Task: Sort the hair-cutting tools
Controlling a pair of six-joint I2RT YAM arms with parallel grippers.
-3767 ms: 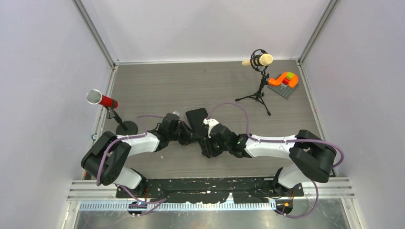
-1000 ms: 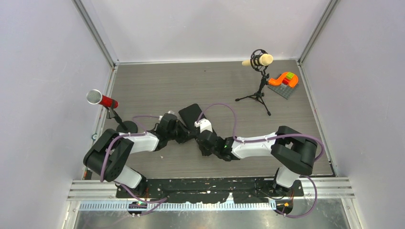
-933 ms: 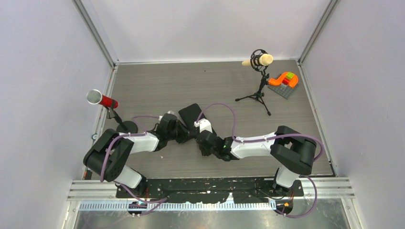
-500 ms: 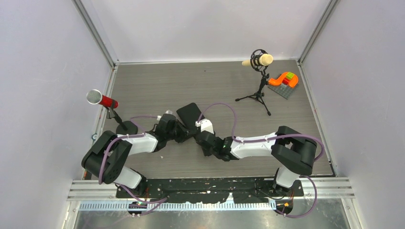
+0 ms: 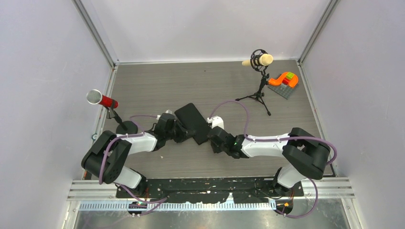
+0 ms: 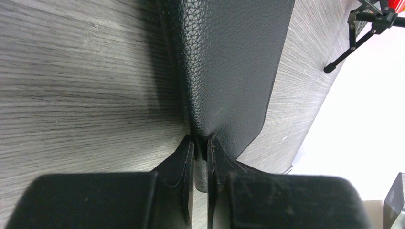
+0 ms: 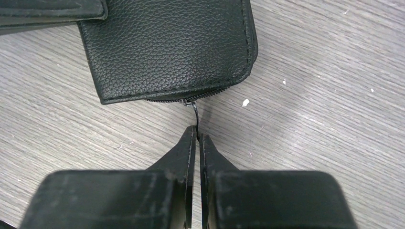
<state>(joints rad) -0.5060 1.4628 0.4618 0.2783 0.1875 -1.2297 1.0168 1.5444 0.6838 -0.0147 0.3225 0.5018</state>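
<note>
- Now the right hand has pinched together on the zip pull of a black case. A second ago its fingers stood partly apart.
- That arm has also swung a little to the right, so more of the case shows from above than before.
- Seen from the right wrist, the pull sticks out from the case's near edge and the two fingertips meet on its end. The zip looks fully done up.
- The left hand stays clamped on the case's opposite edge, pinching the leather into a fold between its fingers.
- The case lies flat on the grey counter, between the two hands near the middle.
- No scissors or combs can be seen in any view. They are probably inside the shut case, though this cannot be checked.
- With one hand bracing the case and the other on the pull, the likely next step is dragging the zip open. Sorting proper has not begun.
</note>
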